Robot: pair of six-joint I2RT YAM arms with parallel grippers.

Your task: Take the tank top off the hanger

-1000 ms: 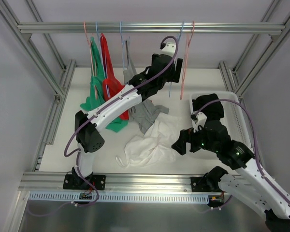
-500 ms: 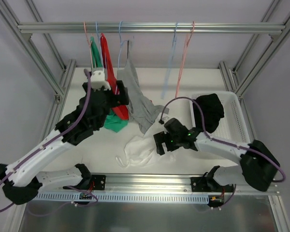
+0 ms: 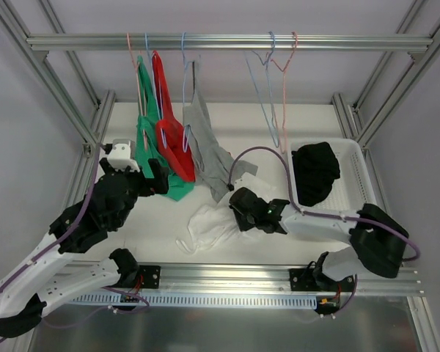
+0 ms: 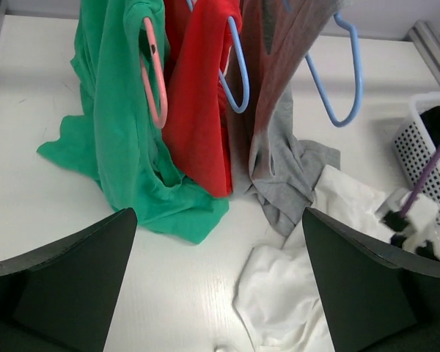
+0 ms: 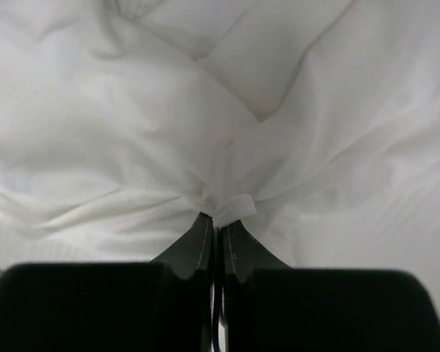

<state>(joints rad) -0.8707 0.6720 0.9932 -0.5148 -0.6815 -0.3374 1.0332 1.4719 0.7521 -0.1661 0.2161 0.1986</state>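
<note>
You are looking down on a white tabletop point(image 3: 315, 121) inside an aluminium frame, with a rail point(image 3: 220, 42) running above its far edge. Five hangers hook over that rail. Three of them towards the far-left corner carry clothes: a green top point(image 3: 148, 143) on a pink hanger point(image 4: 155, 81), a red top point(image 3: 169, 132) on a blue hanger point(image 4: 238, 70), and a grey top point(image 3: 205, 150) on another blue hanger point(image 4: 348, 73). All three hems trail down onto the tabletop. The other two, a bare blue hanger point(image 3: 272, 45) and a bare pink hanger point(image 3: 284, 110), hang towards the far right.

One white basket point(image 3: 356, 169) sits along the right edge with one black garment point(image 3: 315, 172) in it.

The white tank top point(image 3: 213, 224) is off any hanger, crumpled near the middle of the near edge, its upper edge touching the grey hem.

Your right gripper point(image 5: 218, 235) is down on it, fingers pinched together on a fold of the white cloth. Your left gripper point(image 3: 152, 177) hangs by the left edge, just beside the green top, fingers spread wide and holding nothing.
</note>
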